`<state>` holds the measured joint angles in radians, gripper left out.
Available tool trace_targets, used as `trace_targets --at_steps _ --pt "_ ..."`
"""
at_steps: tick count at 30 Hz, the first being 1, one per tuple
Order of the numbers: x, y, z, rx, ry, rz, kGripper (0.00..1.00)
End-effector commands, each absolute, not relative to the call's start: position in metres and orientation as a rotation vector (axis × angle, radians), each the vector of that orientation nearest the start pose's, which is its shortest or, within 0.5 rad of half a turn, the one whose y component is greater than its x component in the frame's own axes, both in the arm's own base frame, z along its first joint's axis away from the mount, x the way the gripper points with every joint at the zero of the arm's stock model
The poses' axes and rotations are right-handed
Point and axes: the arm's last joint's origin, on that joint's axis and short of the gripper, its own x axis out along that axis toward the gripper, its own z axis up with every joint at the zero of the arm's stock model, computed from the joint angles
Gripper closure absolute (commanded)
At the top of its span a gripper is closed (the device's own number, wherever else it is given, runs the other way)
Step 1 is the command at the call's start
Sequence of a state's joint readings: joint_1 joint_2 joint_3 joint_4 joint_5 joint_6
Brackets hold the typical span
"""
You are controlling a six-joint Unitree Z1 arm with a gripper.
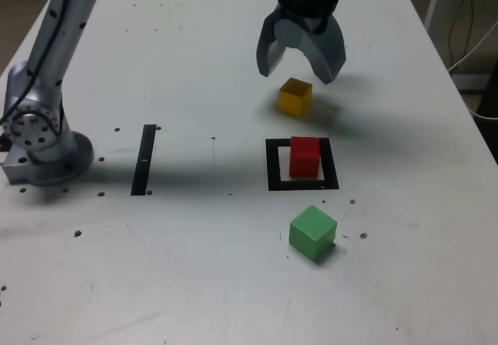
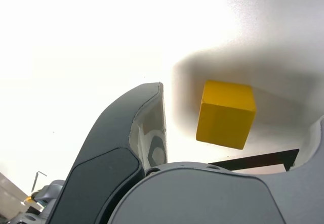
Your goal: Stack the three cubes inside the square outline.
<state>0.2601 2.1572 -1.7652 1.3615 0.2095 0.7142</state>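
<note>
Yellow matte cube (image 1: 295, 96) sits on the white tabletop (image 1: 194, 57), directly under my claw (image 1: 300, 71). I see the grey claw spread wide, holding nothing, hanging just above the yellow cube with a clear gap between the fingertips and the block. In the wrist view the yellow cube (image 2: 226, 114) shows between the two dark fingers (image 2: 152, 118), touching neither.

Red matte cube (image 1: 304, 156) stands inside the thick black square outline (image 1: 273, 166), on its white centre, a bit toward the right edge as the exterior view shows it. Nothing on top of it.

Green matte cube (image 1: 313, 233) lies nearer the camera than the outline, just beyond its near edge, turned slightly askew. It's apart from the red one.

Thin black strip (image 1: 144, 159) is on the tabletop toward the exterior view's left, well apart from the cubes. Arm base (image 1: 40, 139) is at the far left of that view.
</note>
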Motion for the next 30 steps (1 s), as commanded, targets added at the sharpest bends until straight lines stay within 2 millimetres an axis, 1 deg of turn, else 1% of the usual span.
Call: trace_targets --at_steps 1,6,13,21,26,30 --pt "0.378 0.111 0.249 0.467 1.796 -0.299 0.01" --pt "0.377 0.111 0.243 0.463 1.804 -0.299 0.01" --pt "0.374 0.109 0.229 0.446 1.812 -0.299 0.01" --pt "0.377 0.106 0.213 0.439 1.814 -0.311 0.03" --pt "0.38 0.103 0.208 0.439 1.812 -0.31 0.06" --pt "0.381 0.103 0.205 0.436 1.819 -0.305 0.13"
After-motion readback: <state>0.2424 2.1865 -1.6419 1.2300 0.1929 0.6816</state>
